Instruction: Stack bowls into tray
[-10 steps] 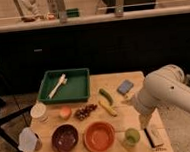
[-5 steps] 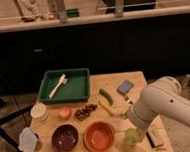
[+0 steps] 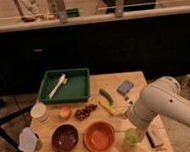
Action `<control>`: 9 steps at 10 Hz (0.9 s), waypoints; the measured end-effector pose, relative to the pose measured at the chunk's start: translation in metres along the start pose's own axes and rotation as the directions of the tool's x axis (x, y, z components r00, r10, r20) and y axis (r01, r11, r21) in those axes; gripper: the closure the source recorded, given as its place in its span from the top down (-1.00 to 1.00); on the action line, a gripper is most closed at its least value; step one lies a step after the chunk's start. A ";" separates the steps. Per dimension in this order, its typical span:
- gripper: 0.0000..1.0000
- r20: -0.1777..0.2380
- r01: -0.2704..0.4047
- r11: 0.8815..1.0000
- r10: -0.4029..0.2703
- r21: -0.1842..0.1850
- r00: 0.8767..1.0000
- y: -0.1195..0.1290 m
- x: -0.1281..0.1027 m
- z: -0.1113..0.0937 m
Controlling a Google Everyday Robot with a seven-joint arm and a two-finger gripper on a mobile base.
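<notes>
The orange bowl (image 3: pixel 99 136) and the dark purple bowl (image 3: pixel 64 138) sit side by side at the table's front edge, both empty and upright. The dark green tray (image 3: pixel 78 90) lies at the back left and holds a white utensil (image 3: pixel 57 86). My white arm (image 3: pixel 159 107) reaches in from the right, well above the table's front right. Its end hangs just right of the orange bowl, above a green cup (image 3: pixel 132 135). The gripper is hidden behind the arm's bulk there and carries nothing; both bowls rest on the table.
Between tray and bowls lie a white lidded cup (image 3: pixel 38 111), an apple (image 3: pixel 65 112), grapes (image 3: pixel 85 111), a banana (image 3: pixel 109 108) and a green vegetable (image 3: pixel 106 95). A blue sponge (image 3: pixel 124 87) is at the back right, a pale bag (image 3: pixel 29 140) at the front left corner.
The arm has swung left and down over the table's front right, and now covers the spot beside the orange bowl. The bowls and tray have not moved.
</notes>
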 end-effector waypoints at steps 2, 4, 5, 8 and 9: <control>0.60 0.000 -0.030 1.000 0.030 0.008 1.000 0.002 -0.005 0.017; 0.60 -0.009 -0.051 0.999 0.051 0.013 0.999 0.000 -0.012 0.034; 0.60 -0.016 -0.055 0.998 0.055 0.012 0.998 -0.006 -0.022 0.045; 0.60 -0.036 -0.064 0.998 0.065 0.009 0.997 -0.011 -0.038 0.065; 0.60 -0.039 -0.068 0.998 0.068 0.010 0.997 -0.010 -0.043 0.073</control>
